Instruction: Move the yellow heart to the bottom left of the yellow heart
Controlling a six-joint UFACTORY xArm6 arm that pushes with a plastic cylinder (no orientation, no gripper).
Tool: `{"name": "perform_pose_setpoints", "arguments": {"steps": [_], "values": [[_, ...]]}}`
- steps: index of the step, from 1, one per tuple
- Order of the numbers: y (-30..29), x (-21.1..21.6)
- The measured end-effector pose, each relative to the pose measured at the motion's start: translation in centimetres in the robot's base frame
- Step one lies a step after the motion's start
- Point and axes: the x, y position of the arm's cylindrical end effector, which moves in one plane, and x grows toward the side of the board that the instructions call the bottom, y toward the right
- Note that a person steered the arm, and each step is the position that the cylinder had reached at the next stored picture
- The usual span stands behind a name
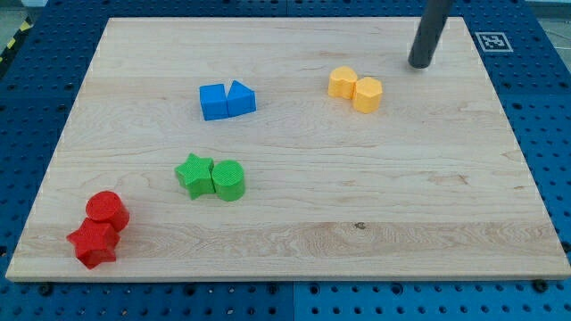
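Two yellow blocks sit touching at the upper right of the wooden board point(294, 241): a yellow heart point(342, 82) on the left and a yellow hexagon-like block point(368, 94) on its right. My tip point(418, 65) is the lower end of a dark rod that comes in from the view's top right. It rests on the board above and to the right of the yellow pair, a short gap away from the hexagon-like block and touching neither block.
A blue cube point(213, 102) and a blue triangle point(241, 97) touch at upper centre-left. A green star point(195, 174) and a green cylinder point(228, 180) touch at centre-left. A red cylinder point(107, 210) and a red star point(93, 243) sit at the bottom left corner.
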Motion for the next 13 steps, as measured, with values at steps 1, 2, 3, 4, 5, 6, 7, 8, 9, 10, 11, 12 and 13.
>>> {"name": "perform_pose_setpoints", "arguments": {"steps": [1,2,3,4,5,6,7,8,9,10,11,12,13], "values": [[-1.6,1.9],[-2.3,3.0],[-3.3,3.7],[-4.8,4.4],[-5.1,4.4],[-5.1,4.6],[-5.5,6.2],[-5.5,6.9],[-5.9,7.9],[-7.5,8.4],[-8.8,8.4],[-10.7,8.9],[-12.1,9.7]]}}
